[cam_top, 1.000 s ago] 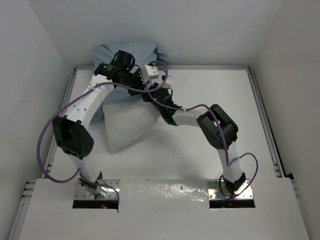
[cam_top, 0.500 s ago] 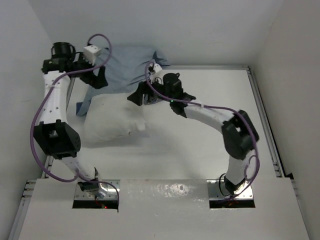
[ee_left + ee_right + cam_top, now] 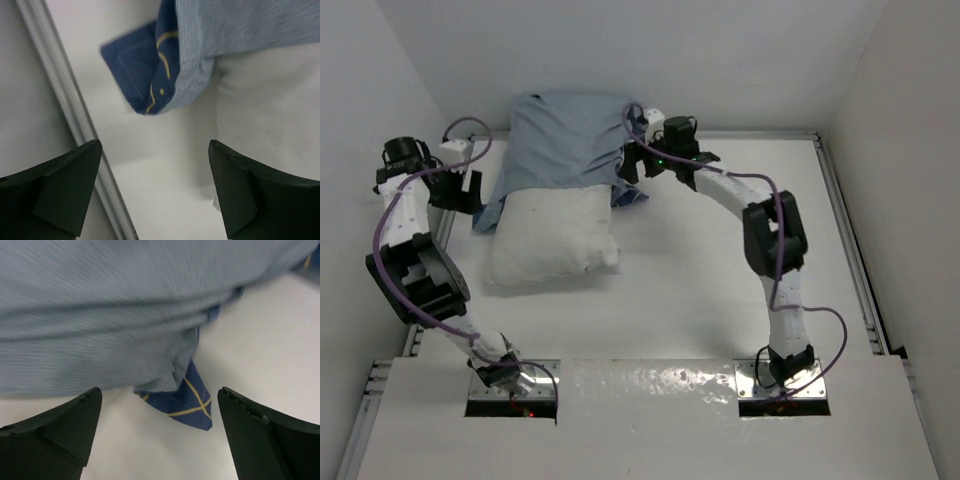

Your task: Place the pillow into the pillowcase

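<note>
The white pillow (image 3: 555,240) lies at the table's far left, its far half inside the grey-blue pillowcase (image 3: 565,140). My left gripper (image 3: 463,190) hangs open just left of the pillowcase's left corner, touching nothing. In the left wrist view the navy corner of the pillowcase (image 3: 145,75) and the pillow (image 3: 270,100) lie ahead of the left gripper (image 3: 155,187). My right gripper (image 3: 628,166) stands open at the pillowcase's right corner. In the right wrist view the pillowcase (image 3: 125,315), one navy corner folded out, lies beyond the empty right gripper (image 3: 157,432).
A metal rail (image 3: 442,235) runs along the table's left edge, close under the left gripper, and shows as a rail (image 3: 60,95) in the left wrist view. Another rail (image 3: 848,230) borders the right side. White walls enclose the table on three sides.
Both grippers have opened and let go of the pillowcase. The arms swung apart, left arm to the left rail, right arm slightly to the right. The pillowcase now covers the pillow's far half.
</note>
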